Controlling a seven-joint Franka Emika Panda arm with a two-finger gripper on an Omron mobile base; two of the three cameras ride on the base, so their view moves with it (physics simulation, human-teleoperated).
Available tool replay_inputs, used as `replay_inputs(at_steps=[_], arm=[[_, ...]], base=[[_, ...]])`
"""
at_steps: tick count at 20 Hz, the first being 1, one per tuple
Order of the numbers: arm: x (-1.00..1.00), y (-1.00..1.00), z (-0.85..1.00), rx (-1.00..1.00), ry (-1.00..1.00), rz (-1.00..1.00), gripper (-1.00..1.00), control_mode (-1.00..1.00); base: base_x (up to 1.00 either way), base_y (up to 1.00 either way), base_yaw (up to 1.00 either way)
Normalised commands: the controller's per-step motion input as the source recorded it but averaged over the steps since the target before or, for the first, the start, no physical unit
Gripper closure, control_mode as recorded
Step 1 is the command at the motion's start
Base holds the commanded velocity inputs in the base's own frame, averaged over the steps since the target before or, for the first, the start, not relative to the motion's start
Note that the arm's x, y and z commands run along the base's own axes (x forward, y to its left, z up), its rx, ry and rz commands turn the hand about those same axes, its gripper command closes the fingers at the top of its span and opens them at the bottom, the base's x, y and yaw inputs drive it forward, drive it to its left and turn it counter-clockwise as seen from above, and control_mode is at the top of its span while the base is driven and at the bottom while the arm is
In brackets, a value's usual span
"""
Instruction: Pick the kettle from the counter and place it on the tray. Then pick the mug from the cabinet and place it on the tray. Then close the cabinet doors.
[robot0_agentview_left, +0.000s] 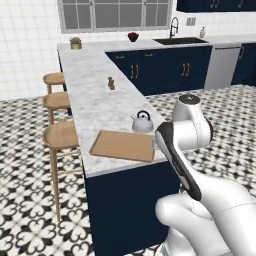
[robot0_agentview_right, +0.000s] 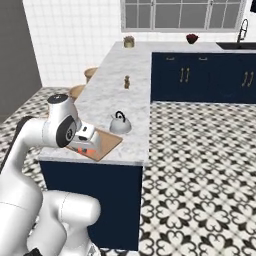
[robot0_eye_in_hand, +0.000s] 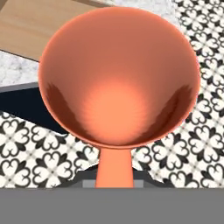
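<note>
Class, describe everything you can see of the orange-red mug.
The mug is plain, glossy orange-red, seen from above with its round mouth open and its inside empty. Its handle points toward the camera. It is carried by the gripper above the counter's near edge, beside the wooden tray, over patterned floor.

tray (robot0_agentview_left: 122, 145) bare on top; kettle (robot0_agentview_left: 142, 123) stands just beyond its far edge.

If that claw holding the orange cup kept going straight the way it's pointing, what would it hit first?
Probably the counter's near edge or the patterned floor beside it. The claw looks down past the mug at that corner, with the tray just beyond. Depth is hard to judge.
</note>
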Motion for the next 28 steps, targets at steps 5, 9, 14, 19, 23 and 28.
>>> replay_inputs(at_steps=[5, 9, 14, 19, 23, 28], arm=[[0.0, 0.0, 0.0, 0.0, 0.0, 0.0, 1.0, 1.0], [0.0, 0.0, 0.0, 0.0, 0.0, 0.0, 1.0, 1.0], [0.0, 0.0, 0.0, 0.0, 0.0, 0.0, 1.0, 1.0], [0.0, 0.0, 0.0, 0.0, 0.0, 0.0, 1.0, 1.0], [0.0, 0.0, 0.0, 0.0, 0.0, 0.0, 1.0, 1.0], [0.0, 0.0, 0.0, 0.0, 0.0, 0.0, 1.0, 1.0]], base=[[0.61, 0.34, 0.18], [0.33, -0.02, 0.05], [0.02, 0.01, 0.0], [0.38, 0.01, 0.0], [0.4, 0.0, 0.01], [0.18, 0.01, 0.02]])
